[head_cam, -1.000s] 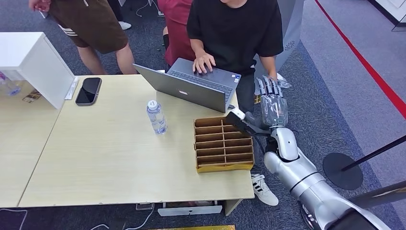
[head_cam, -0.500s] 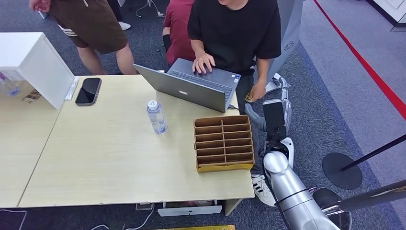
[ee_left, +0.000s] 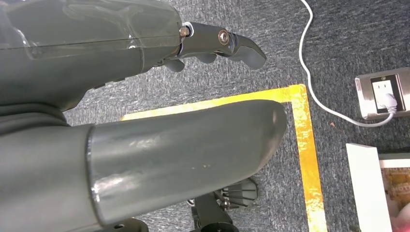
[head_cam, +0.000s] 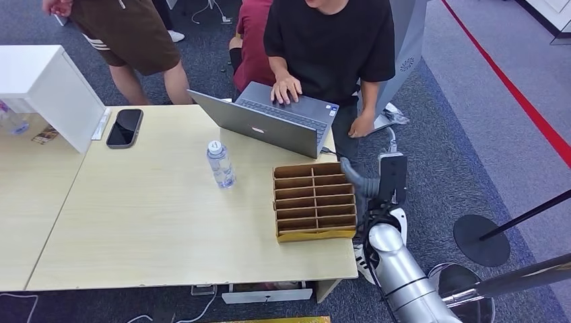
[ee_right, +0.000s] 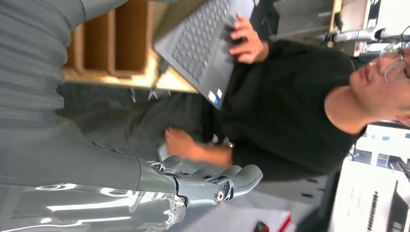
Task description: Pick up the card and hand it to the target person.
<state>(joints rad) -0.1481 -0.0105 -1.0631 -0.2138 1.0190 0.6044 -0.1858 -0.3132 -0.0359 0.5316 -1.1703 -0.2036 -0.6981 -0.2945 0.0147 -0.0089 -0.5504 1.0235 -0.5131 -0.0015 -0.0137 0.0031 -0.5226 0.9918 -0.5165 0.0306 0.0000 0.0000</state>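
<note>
though the right hand point(ee_right: 212, 186) shows loose fingers gripping nothing, no card is visible; left hand point(ee_left: 212, 46) too — empty.

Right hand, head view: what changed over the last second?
The right hand has rotated from fingers-up beside the person in black and drawn back toward the robot. The person's lowered hand appeared near the robot's hand and now rests by their thigh; whether a card passed is not visible. The laptop, bottle, divider box and phone stayed put.
</note>
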